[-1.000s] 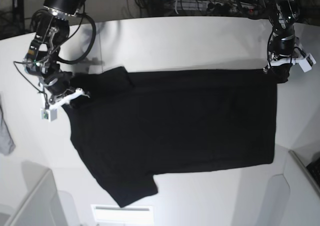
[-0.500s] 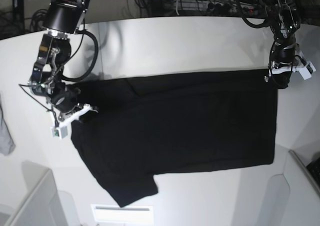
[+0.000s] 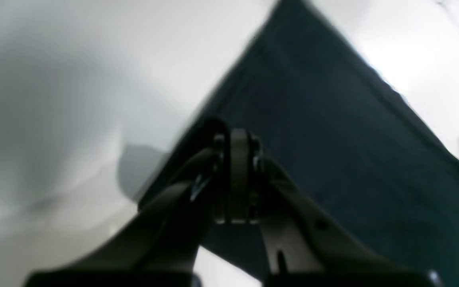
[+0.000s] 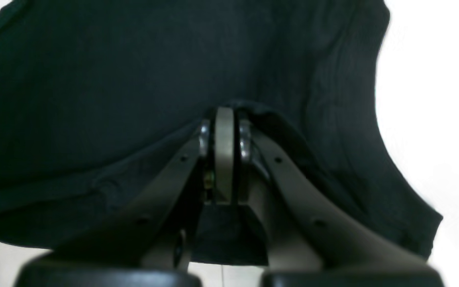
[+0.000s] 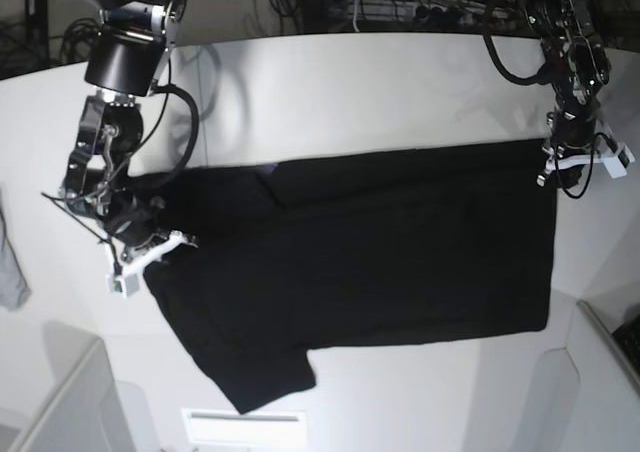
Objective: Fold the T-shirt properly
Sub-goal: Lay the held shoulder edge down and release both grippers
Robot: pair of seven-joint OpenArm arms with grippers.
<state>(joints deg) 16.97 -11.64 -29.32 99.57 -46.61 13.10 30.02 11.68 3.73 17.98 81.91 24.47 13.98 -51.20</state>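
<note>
T-shirt (image 5: pixel 380 242) lengthwise across table (image 5: pixel 330 82), each end pinched in a closed end effector: left (image 5: pixel 570 172), right (image 5: pixel 150 244).

The left gripper (image 3: pixel 235 139) pinches the black T-shirt's (image 3: pixel 333 131) corner above the white table (image 3: pixel 74 79).

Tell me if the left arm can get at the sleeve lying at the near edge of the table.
Probably not now: the left gripper is shut on the T-shirt at its far corner, and that sleeve lies at the opposite end, nearer the right gripper.
</note>
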